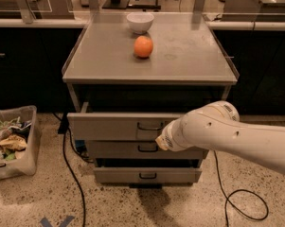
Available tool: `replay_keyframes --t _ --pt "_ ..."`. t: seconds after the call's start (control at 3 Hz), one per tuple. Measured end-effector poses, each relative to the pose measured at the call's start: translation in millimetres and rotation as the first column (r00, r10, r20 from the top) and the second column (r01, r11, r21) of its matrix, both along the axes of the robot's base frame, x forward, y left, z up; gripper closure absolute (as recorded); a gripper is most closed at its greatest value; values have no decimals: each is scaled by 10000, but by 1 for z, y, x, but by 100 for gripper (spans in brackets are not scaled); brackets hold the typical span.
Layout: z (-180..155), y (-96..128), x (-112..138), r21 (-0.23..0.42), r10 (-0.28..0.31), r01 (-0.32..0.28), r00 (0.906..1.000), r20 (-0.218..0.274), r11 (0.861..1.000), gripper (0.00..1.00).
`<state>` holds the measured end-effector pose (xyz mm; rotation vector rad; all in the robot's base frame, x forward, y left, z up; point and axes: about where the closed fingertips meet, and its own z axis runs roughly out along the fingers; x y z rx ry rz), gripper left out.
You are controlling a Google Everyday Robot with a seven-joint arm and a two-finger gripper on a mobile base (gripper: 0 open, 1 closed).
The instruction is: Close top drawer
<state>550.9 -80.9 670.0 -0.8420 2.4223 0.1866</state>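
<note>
Nearest me, the white arm's gripper (161, 142) sits against the front of the top drawer (109, 126), its grip hidden so I cannot tell, the drawer slightly out, long axis left-to-right, front facing me, under the counter (194, 65) bearing an orange (143, 46).

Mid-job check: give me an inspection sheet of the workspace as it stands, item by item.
Surface: grey cabinet top, bearing an orange and a white bowl behind it.
Job's things: top drawer partly open, its front forward of the two lower drawers; not yet closed.
Clutter: bin of litter on the floor, left.
Grippers: gripper at the top drawer's front, just right of its handle, largely hidden by the arm.
Cables: black cable on the floor, left; looped cable, right.
Surroundings: dark counters behind; blue tape mark on the floor.
</note>
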Motion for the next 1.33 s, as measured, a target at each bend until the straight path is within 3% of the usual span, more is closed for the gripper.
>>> replay_keyframes --t 0.33,0.67,1.0,1.33 --pt "1 2 17 -69 -57 58 9998 170 10000 100" --pt "0 17 52 -170 107 -100 9992 398 9998 100" --pt "0 35 70 -90 169 -165 9986 491 9998 100" --pt "4 35 78 -214 75 -64 9987 496 9997 100"
